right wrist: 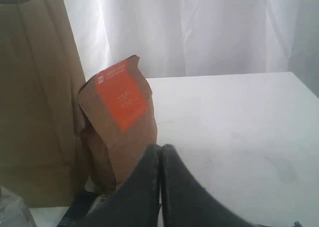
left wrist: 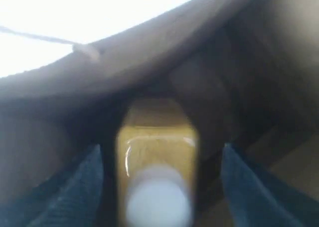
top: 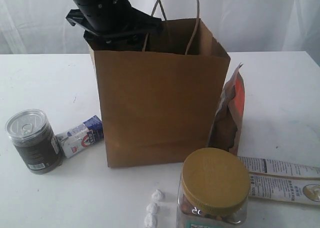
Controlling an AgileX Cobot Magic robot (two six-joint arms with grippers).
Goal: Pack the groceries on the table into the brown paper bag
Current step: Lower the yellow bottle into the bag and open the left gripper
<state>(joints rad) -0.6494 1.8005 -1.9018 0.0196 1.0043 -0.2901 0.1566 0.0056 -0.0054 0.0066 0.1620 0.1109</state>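
The brown paper bag stands upright mid-table. My left arm reaches down into its open top, which hides the gripper in the exterior view. Inside the bag, in the left wrist view, the left gripper is open around the yellow-grain bottle, white cap nearest the camera. A dark gap shows on each side between bottle and fingers. The right gripper is shut and empty, well above the table, away from the brown-orange pouch, which leans on the bag.
On the white table left of the bag stand a dark silver-lidded can and a small white-blue carton. The pouch leans at the bag's right. In front are the gold-lidded jar, a long white-blue packet and small white bits.
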